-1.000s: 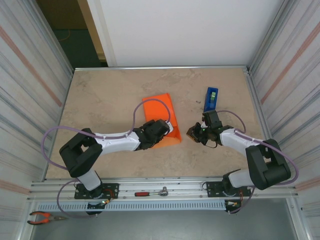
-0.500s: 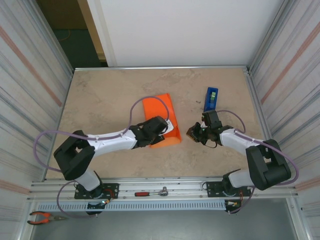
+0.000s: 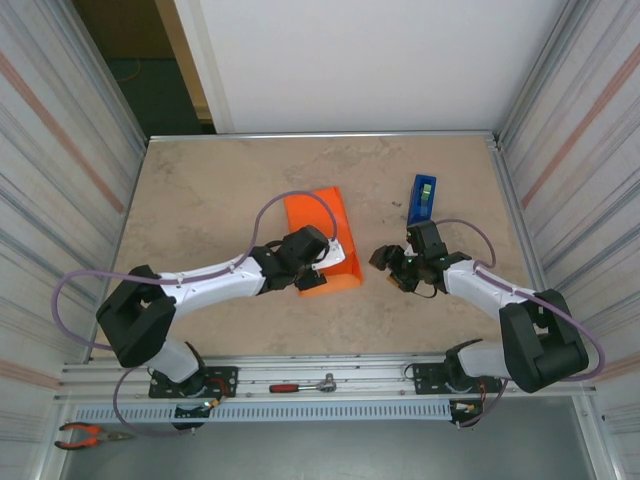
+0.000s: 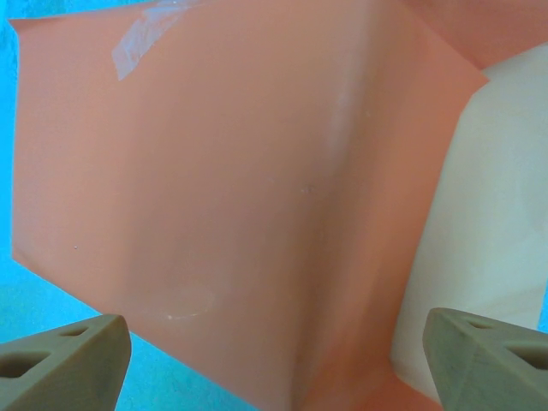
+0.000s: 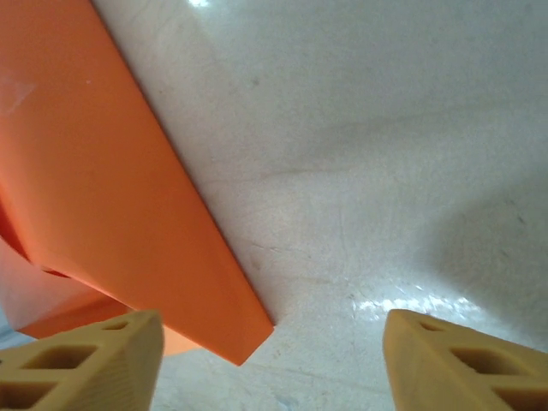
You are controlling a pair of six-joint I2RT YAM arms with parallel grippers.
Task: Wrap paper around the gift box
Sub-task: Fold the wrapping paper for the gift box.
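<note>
The gift box [image 3: 343,258] lies mid-table, mostly covered by the orange paper [image 3: 316,214] folded over it; a pale end of the box [image 4: 492,205] is bare. A strip of clear tape [image 4: 144,36] sits on the paper [image 4: 223,197]. My left gripper [image 3: 316,262] hovers right over the parcel, its jaws wide open [image 4: 274,368] and holding nothing. My right gripper [image 3: 386,262] stands open just right of the parcel, low over the table. In the right wrist view the paper's [image 5: 103,188] corner points between the open fingertips [image 5: 274,364], untouched.
A blue tape dispenser [image 3: 421,198] stands upright behind my right gripper. Metal walls close in the table [image 3: 220,190] on the left and right. A red-handled tool [image 3: 300,386] and pliers [image 3: 85,435] lie on the front rail.
My left gripper has risen a little over the parcel, opening wider. My right gripper's jaws have gone from shut to open, nearly in place.
</note>
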